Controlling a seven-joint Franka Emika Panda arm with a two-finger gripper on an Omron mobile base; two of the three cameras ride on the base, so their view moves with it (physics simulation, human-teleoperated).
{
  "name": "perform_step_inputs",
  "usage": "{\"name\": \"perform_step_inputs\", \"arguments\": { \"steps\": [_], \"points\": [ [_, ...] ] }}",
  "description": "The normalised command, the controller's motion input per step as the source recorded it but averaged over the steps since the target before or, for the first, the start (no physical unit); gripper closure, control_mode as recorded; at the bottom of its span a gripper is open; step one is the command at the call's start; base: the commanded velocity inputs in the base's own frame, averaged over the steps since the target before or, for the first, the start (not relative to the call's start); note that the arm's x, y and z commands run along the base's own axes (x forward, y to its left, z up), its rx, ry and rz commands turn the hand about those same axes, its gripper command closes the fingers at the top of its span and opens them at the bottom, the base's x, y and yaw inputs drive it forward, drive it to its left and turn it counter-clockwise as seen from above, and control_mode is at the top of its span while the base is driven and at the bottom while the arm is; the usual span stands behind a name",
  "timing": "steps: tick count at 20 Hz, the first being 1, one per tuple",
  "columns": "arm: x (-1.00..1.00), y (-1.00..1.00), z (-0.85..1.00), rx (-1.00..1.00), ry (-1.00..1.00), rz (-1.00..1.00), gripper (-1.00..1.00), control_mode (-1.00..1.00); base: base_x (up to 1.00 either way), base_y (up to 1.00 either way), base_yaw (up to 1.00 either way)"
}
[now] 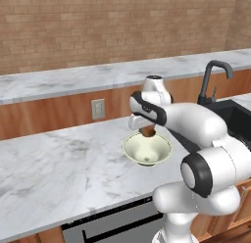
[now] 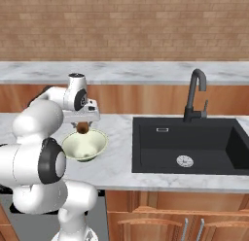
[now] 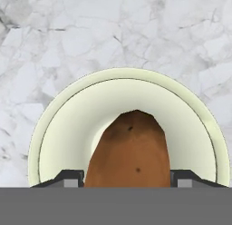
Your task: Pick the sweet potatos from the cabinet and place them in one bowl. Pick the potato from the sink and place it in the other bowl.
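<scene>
The tool (image 1: 147, 132) points straight down, its two fingers clamped on the potato (image 3: 129, 151), an orange-brown oval tuber that sits between them. In the hand view the two dark fingertips (image 3: 68, 178) flank the tuber at left and right, touching its sides, and the tuber's rounded end projects toward the bowl beneath. The potato (image 1: 148, 133) hangs above the pale cream-green bowl (image 1: 132, 148), over the half of its hollow nearer the back wall, and is clear of the inner surface; whether its lowest point dips below the rim cannot be told from the base views. From the right side the potato (image 2: 82, 128) appears just over the far rim of the bowl (image 2: 97, 143).

The bowl is shallow, with a light rim (image 3: 50, 115), and nothing lies inside it. It stands upright on the white marble counter (image 1: 59, 163), about midway between the front edge and the backsplash and just to the left of the sink (image 2: 155, 152). The sink is a matte black rectangular basin with a round silver drain (image 2: 185, 161) on its floor, and a dark curved faucet (image 2: 195, 94) rises behind it. A wall outlet (image 1: 98, 109) sits in the wooden backsplash behind the counter, and a second marble ledge (image 1: 73, 80) runs above it, below the brick wall (image 1: 98, 26).
</scene>
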Motion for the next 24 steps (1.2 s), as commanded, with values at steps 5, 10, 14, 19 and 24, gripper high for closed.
{"name": "perform_step_inputs", "arguments": {
  "steps": [5,10,14,19,24],
  "points": [
    [0.0,0.0,-0.15,0.0,-0.05,0.0,1.0,-1.0,0.0,0.0,0.0],
    [0.0,0.0,-0.31,0.0,-0.15,0.0,1.0,-1.0,0.0,0.0,0.0],
    [-0.08,0.0,-0.23,0.0,-0.11,0.0,1.0,-1.0,0.0,0.0,0.0],
    [-0.48,0.0,0.0,0.0,-0.02,0.0,1.0,-1.0,0.0,0.0,0.0],
    [-0.4,0.0,-0.04,0.0,-0.01,0.0,1.0,-1.0,0.0,0.0,0.0]
  ]
}}
